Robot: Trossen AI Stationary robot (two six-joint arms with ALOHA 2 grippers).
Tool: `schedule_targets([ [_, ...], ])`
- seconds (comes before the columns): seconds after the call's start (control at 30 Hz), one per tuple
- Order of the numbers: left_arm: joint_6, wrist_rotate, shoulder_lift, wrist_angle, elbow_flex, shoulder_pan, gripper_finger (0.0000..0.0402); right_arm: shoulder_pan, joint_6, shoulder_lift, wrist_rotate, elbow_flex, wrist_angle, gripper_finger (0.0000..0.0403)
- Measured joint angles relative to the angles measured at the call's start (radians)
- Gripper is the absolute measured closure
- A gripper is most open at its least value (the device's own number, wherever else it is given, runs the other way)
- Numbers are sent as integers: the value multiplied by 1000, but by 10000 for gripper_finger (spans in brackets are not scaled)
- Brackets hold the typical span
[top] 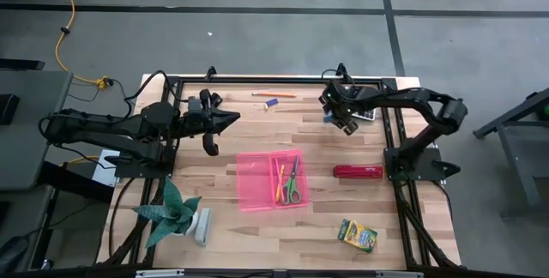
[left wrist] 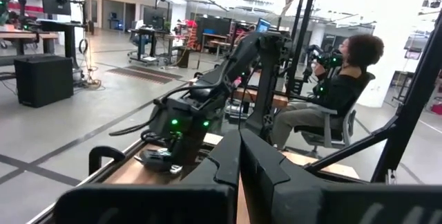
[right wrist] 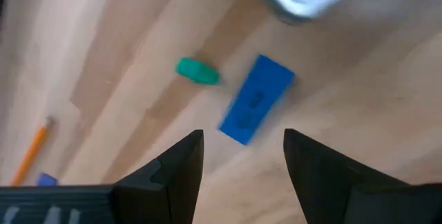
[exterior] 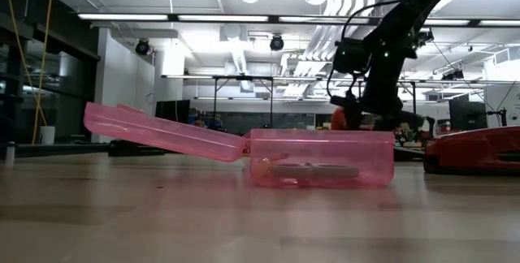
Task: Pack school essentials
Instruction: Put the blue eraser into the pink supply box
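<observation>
pink case (top: 257, 182) open mid-table, scissors (top: 293, 180) inside; crayon box (top: 357, 235) apart

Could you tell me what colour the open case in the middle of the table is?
The case is translucent pink, clearest in the low view.

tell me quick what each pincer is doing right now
left pincer: closed, holding nothing, raised over the table's left side.
right pincer: open, holding nothing, above the blue eraser at the far edge of the table.

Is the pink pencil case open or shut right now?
Open. The pink pencil case lies with its lid flung out at a tilt beside the tray, and the green-handled scissors show uncovered inside.
</observation>
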Motion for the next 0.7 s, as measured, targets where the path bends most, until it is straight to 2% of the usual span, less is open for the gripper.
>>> schedule_targets([
  [0.07,0,0,0,0,0,0,401,-15,8,28,-30,9,26,210],
  [0.17,0,11,0,0,0,0,401,-29,16,78,-85,45,-30,210],
  [0.37,-10,51,0,-1,0,0,401,-46,-2,140,-82,148,-188,210],
  [0.7,-11,55,0,-6,0,0,401,-59,13,215,-110,194,-227,210],
])
